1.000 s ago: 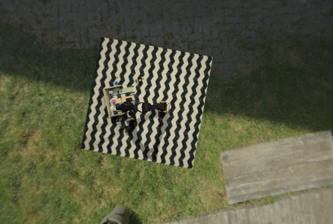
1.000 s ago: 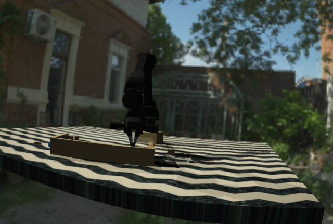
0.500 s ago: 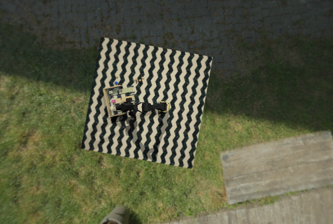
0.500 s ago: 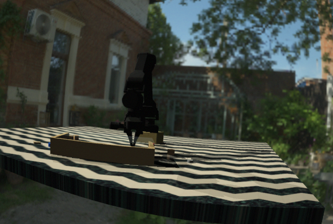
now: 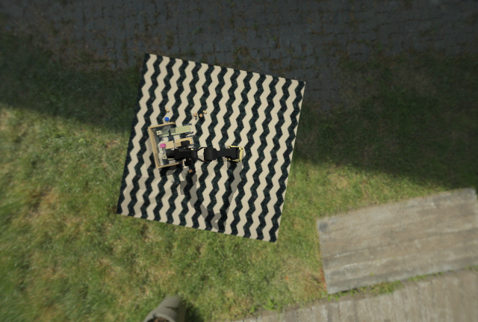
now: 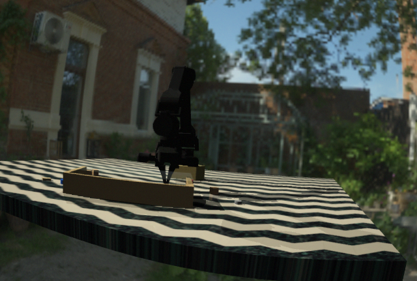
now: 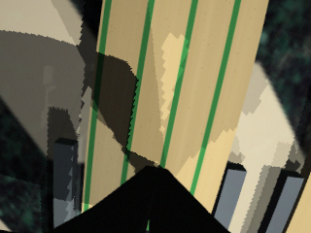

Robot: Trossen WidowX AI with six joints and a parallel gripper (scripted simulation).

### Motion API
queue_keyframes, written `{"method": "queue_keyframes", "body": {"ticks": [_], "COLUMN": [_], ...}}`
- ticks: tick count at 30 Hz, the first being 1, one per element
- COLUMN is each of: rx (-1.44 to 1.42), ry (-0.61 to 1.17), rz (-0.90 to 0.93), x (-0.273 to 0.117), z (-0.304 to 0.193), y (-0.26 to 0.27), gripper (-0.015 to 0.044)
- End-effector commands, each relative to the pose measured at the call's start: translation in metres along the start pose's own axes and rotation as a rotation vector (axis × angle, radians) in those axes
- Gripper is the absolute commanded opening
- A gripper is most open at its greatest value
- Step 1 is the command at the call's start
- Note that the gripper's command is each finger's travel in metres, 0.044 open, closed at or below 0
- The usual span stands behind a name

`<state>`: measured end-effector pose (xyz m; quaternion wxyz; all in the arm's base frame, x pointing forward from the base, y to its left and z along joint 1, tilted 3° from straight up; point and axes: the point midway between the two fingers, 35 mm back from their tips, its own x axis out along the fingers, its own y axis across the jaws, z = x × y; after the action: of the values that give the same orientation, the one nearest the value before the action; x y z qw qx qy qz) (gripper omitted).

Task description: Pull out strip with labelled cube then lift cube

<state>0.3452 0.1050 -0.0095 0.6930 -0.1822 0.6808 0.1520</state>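
The gripper, fingers closed together on nothing, points down inside the tray on the tabletop over a tan strip with green lines, whose far end and cube are out of sight.

A shallow wooden tray sits on the zigzag-striped worktop. The black robot arm stands behind it, its closed jaws pointing down inside the tray. A small brown block lies on the worktop just right of the tray.
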Motion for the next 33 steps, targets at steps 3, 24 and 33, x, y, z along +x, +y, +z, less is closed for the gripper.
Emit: {"method": "queue_keyframes", "body": {"ticks": [3, 24, 33], "rx": [-0.004, -0.004, -0.004], "ry": [-0.004, -0.001, 0.000], "rz": [0.002, 0.002, 0.002], "x": [0.002, 0.003, 0.004], "z": [0.001, -0.025, -0.039], "y": [0.000, -0.001, -0.001], "gripper": [0.0000, 0.0000, 0.0000]}}
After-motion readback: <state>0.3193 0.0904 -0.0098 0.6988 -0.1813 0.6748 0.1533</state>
